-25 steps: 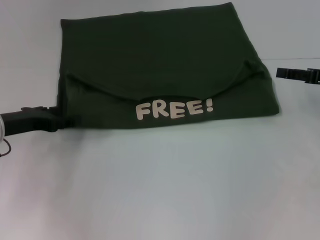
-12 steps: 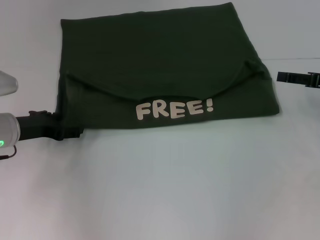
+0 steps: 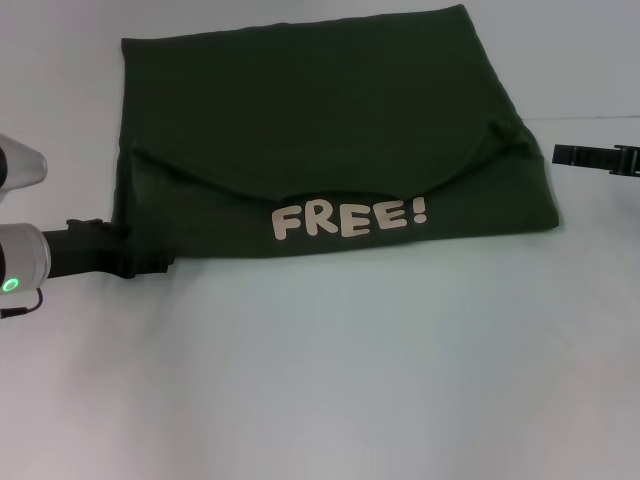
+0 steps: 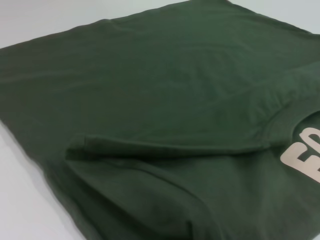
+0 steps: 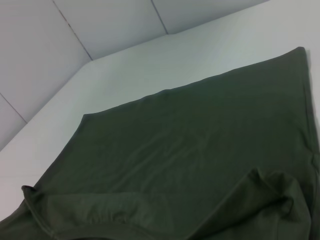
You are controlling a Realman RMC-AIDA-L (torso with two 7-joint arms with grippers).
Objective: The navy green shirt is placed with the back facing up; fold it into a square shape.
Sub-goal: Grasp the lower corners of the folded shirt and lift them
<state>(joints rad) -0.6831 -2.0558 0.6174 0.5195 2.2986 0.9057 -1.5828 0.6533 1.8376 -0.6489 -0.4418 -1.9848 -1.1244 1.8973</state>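
While my left hand [image 3: 150,262] meets the shirt [image 3: 320,140] corner, grip unclear, one fold is done; squaring remains.

One shirt [image 3: 320,130], two grippers [image 3: 150,262] [image 3: 565,152]

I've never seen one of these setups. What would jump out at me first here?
The big navy green shirt spread over the middle of the white table, a band folded up along its near edge so cream letters FREE! show. Next, the black left end effector at the shirt's near left corner, and the right end effector just off its right edge.
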